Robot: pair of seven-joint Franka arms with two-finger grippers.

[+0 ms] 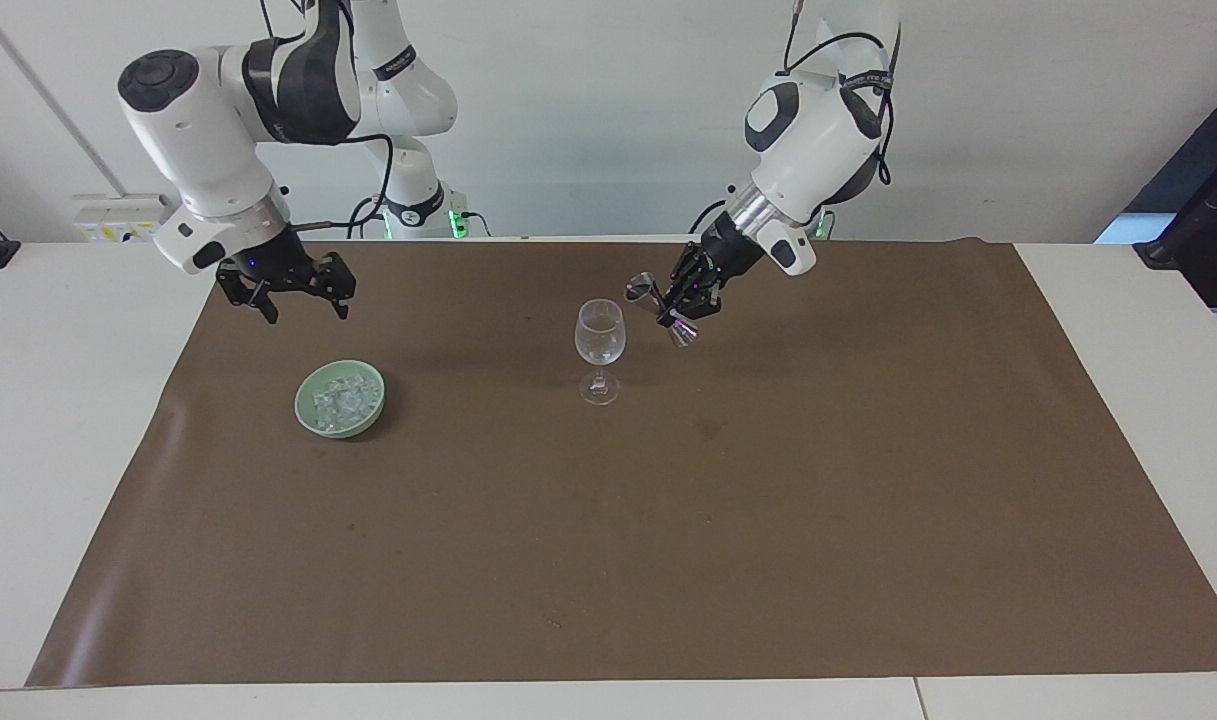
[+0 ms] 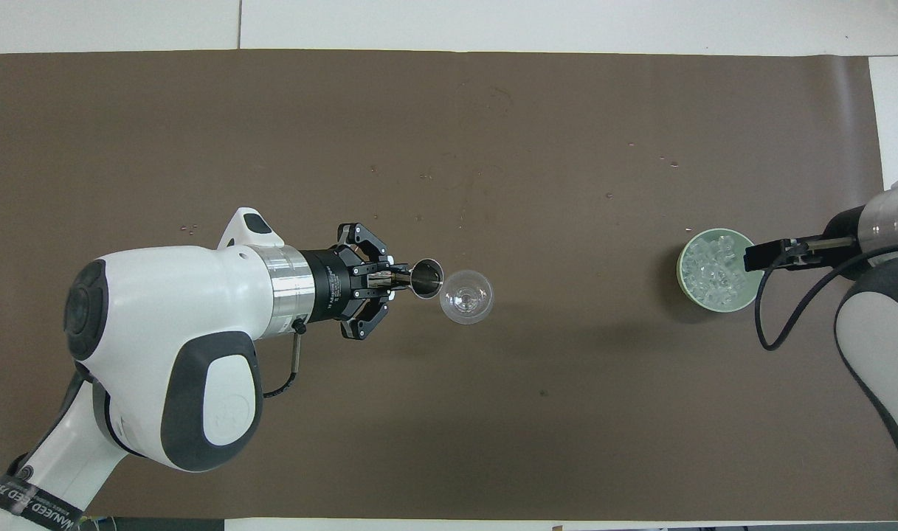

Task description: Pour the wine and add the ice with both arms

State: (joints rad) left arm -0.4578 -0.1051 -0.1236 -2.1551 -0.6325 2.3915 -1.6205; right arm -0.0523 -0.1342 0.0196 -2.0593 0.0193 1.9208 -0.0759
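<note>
On my table (image 1: 1118, 400) the brown mat (image 1: 608, 520) carries everything. My left tool (image 1: 680, 297) is clamped on the tilted metal jigger (image 1: 658, 300) beside the wine glass (image 1: 600, 345). My right tool (image 1: 286, 290) hangs spread, gripping nothing. Ice (image 1: 340, 403) sits in the green bowl (image 1: 308, 412), toward the right arm's end.

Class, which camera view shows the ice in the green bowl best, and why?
The overhead view: it looks straight into the bowl, so the ice shows as separate chunks. The facing view shows the ice only as a pale heap inside the rim.
</note>
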